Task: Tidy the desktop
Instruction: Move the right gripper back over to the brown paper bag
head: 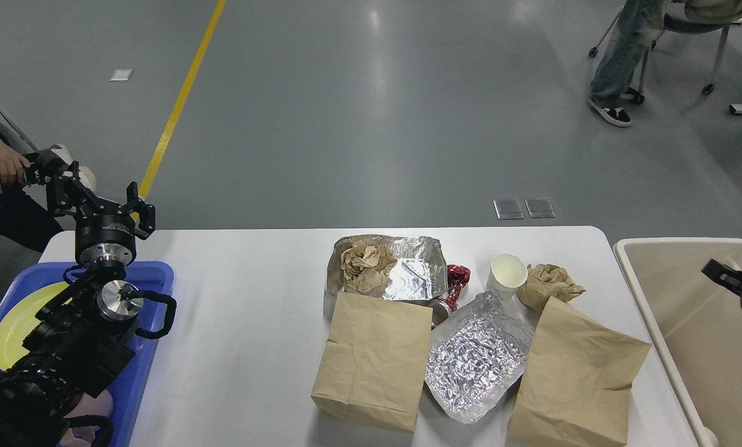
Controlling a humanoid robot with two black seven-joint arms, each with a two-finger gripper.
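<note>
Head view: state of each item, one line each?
left gripper: open, empty, above tray
right gripper: empty, cannot tell if open or closed
paper cup: upright, empty
foil tray: holds crumpled paper
left paper bag: lying flat
right paper bag: lying flat
beige bin: looks empty
desktop: cluttered

Blue plastic tray (157,273) at left, yellow round plate (17,320) inside. Beige rectangular bin (656,292) at right. Two flat brown paper bags: one centre (374,360), one right (572,375). Crinkled foil sheet (476,360) between them. Open foil wrapper (417,273) behind, crumpled brown paper (364,264) on it. White paper cup (506,276) upright beside crumpled brown paper ball (547,284). Red shiny wrapper (457,276) near cup.
</note>
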